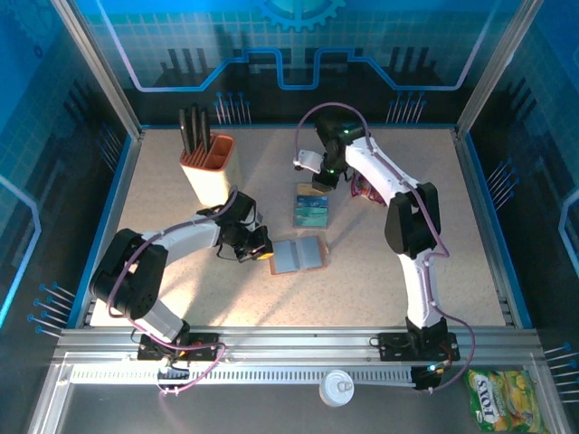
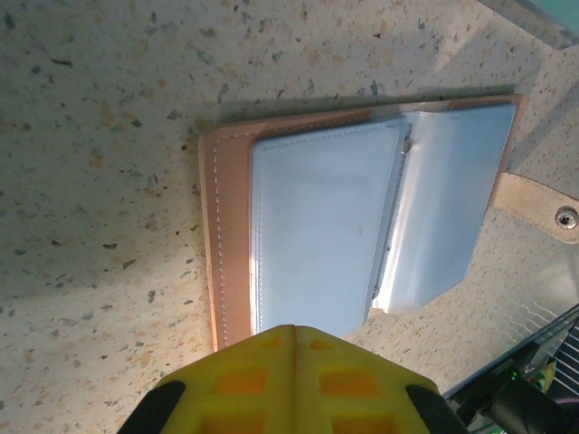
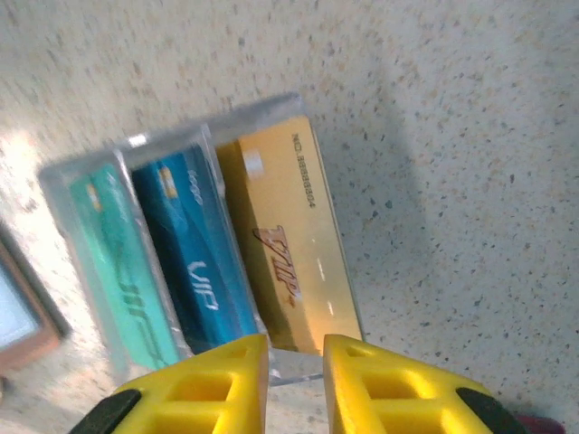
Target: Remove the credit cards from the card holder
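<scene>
Right wrist — right tool [image 3: 296,351] ajar, over cards [image 3: 194,262]

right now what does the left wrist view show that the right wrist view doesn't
The left wrist view adds the open inside of the card holder, grey-blue pockets up, its snap strap out to the side, and the left gripper shut at the holder's near edge. The right wrist view adds a teal card, a blue card and a gold card side by side in clear sleeves, with the right gripper slightly open over them. Both share the speckled table and a brown corner of the holder.
</scene>
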